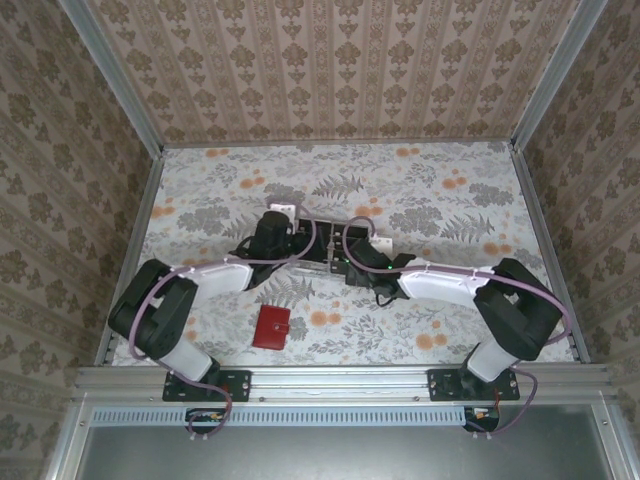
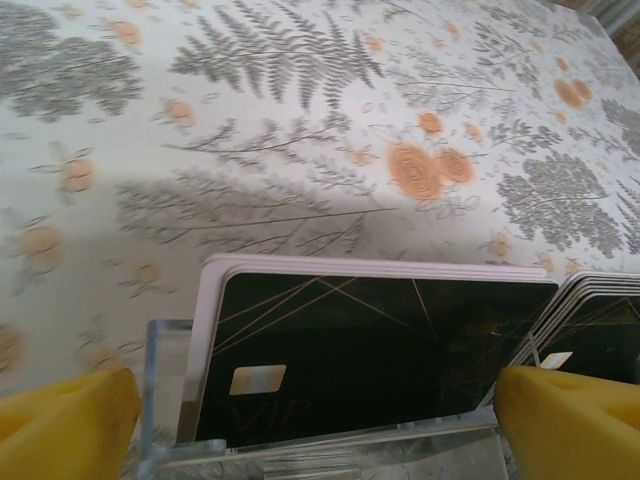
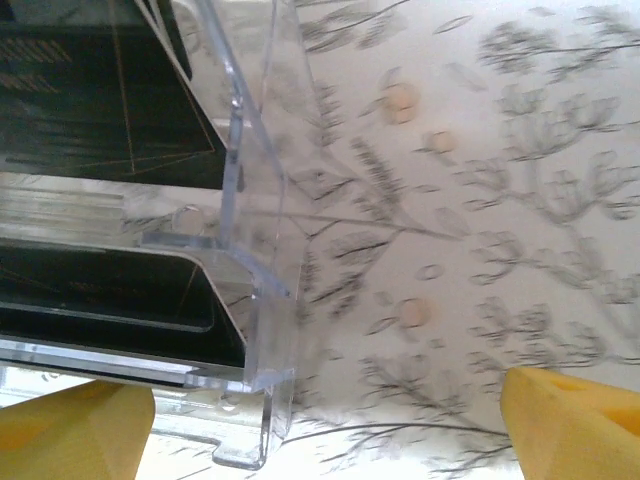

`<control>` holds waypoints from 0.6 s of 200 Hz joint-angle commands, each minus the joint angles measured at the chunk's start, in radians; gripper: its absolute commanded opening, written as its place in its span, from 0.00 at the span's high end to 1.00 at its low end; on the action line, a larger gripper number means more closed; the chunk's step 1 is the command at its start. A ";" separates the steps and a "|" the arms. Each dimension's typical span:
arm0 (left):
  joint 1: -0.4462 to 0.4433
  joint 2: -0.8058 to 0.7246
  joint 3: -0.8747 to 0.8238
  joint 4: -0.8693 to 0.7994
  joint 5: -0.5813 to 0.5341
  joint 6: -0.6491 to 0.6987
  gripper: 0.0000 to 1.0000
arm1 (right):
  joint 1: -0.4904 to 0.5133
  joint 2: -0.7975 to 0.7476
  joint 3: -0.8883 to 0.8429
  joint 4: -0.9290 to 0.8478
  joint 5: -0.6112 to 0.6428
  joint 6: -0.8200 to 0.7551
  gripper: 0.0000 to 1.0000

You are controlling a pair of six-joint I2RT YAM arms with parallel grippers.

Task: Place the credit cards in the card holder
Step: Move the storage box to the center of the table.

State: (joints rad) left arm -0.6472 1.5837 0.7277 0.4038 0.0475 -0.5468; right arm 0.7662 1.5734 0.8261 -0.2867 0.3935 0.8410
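Yellow-padded left gripper (image 2: 318,420) and right gripper (image 3: 322,425), both spread wide, empty, perhaps flanking clear rack (image 3: 255,300).

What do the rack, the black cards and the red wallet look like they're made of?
The rack looks like clear hard plastic, perhaps acrylic: see-through, glossy, bright edges. The black cards look like glossy plastic, with thin gold lines, a metallic chip and pale edges. The red wallet may be leather or imitation; too small to tell.
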 commanded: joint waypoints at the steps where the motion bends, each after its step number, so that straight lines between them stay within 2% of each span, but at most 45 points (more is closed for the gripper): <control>1: -0.037 0.062 0.082 0.045 -0.006 -0.007 0.00 | -0.058 -0.067 -0.047 -0.010 0.044 0.001 0.09; 64: -0.115 0.277 0.349 0.016 0.025 0.011 0.00 | -0.227 -0.266 -0.180 -0.022 0.015 -0.026 0.08; 120: -0.141 0.405 0.536 -0.034 0.065 0.019 0.00 | -0.263 -0.397 -0.246 -0.013 -0.129 -0.080 0.08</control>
State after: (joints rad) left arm -0.7792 1.9583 1.1942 0.3935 0.0742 -0.5461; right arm 0.5095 1.2331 0.6022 -0.2916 0.3546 0.8051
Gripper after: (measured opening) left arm 0.997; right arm 0.925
